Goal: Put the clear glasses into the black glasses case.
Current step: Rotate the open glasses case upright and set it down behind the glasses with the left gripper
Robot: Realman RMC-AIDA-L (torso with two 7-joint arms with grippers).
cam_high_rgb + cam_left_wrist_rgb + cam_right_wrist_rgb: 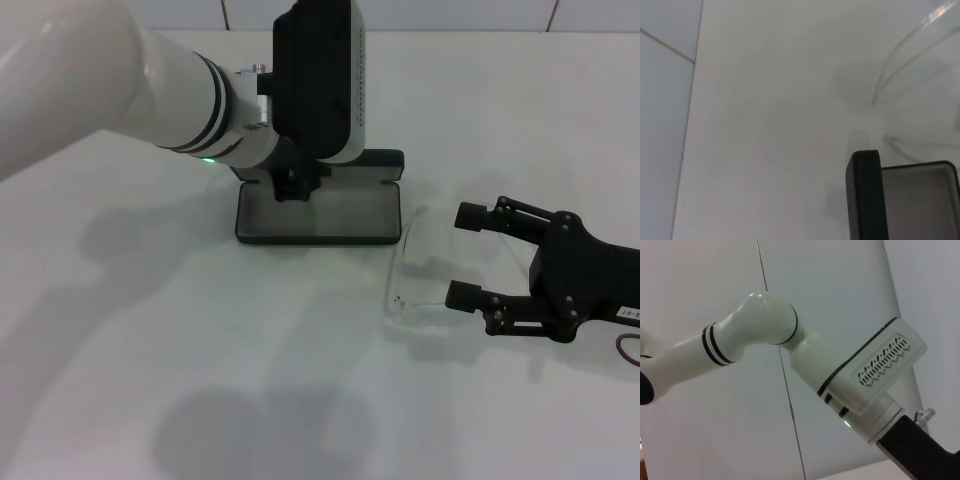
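The black glasses case (318,215) lies open on the white table, its grey lining up and its lid (385,160) at the far side. My left gripper (292,186) reaches down onto the case's rear edge. The left wrist view shows the case's wall (865,195) and lining. The clear glasses (400,262) lie on the table just right of the case, and their curved outline also shows as the clear glasses (897,65) in the left wrist view. My right gripper (463,255) is raised above the table, right of the glasses, open, its fingertips pointing at them with nothing between.
The left arm (760,335) crosses over the table's left half and fills the right wrist view. A tiled wall (450,12) rises behind the table. A cable (628,352) trails from the right gripper.
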